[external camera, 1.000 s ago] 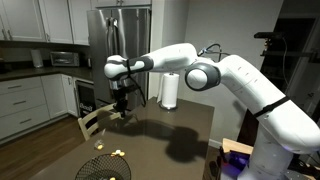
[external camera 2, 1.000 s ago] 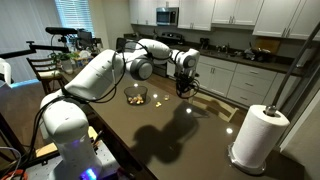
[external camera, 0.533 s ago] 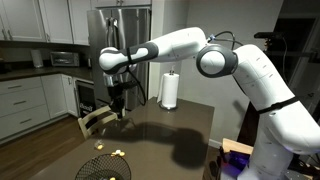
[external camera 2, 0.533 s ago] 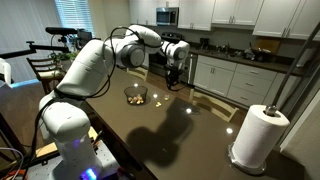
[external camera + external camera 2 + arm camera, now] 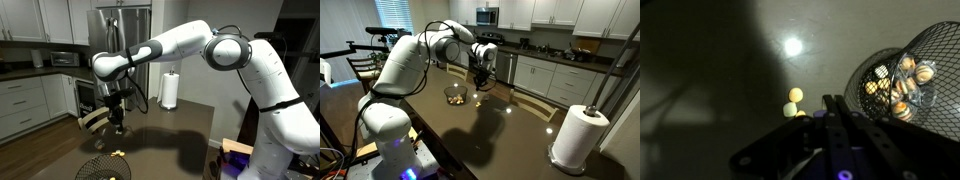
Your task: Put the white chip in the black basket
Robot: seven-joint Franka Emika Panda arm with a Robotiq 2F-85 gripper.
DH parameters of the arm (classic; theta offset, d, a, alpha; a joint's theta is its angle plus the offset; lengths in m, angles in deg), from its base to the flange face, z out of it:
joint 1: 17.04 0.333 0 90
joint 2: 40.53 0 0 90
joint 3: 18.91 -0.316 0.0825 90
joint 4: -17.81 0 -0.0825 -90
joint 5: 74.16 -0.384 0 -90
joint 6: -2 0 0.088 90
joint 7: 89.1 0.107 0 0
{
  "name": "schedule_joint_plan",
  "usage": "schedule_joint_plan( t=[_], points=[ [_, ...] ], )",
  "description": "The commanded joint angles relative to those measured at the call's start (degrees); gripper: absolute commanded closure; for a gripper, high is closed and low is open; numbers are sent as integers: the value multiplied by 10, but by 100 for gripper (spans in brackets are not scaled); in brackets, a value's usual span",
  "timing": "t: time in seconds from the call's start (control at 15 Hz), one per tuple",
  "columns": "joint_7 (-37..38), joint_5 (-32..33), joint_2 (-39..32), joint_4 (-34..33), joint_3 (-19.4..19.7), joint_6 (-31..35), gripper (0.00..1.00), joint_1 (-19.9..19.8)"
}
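Note:
The black basket (image 5: 940, 45) is a round wire-mesh bowl at the right of the wrist view, with several round yellowish pieces in it. It also shows in both exterior views (image 5: 105, 168) (image 5: 456, 97). My gripper (image 5: 828, 100) hangs above the dark table, just beside the basket's rim, with its jaws pressed together. It shows in both exterior views (image 5: 118, 127) (image 5: 480, 88). No white chip can be made out in any view; I cannot tell whether anything is pinched between the tips. Two pale yellowish pieces (image 5: 795, 95) lie on the table left of the fingertips.
A paper towel roll (image 5: 170, 90) (image 5: 575, 137) stands at the far end of the dark table (image 5: 175, 135). A wooden chair (image 5: 92, 120) is pushed against the table's side. More pale pieces (image 5: 118, 153) lie near the basket. Kitchen cabinets are behind.
The arm has swung the gripper along the table toward the basket and a little higher. The jaws have stayed shut.

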Motion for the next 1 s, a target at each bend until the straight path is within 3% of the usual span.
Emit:
schedule_joint_plan(
  t=[0.0,0.93],
  points=[
    [-10,27,14,31,-15,3,96,15],
    [-6,74,25,39,-53,-19,96,79]
  ],
)
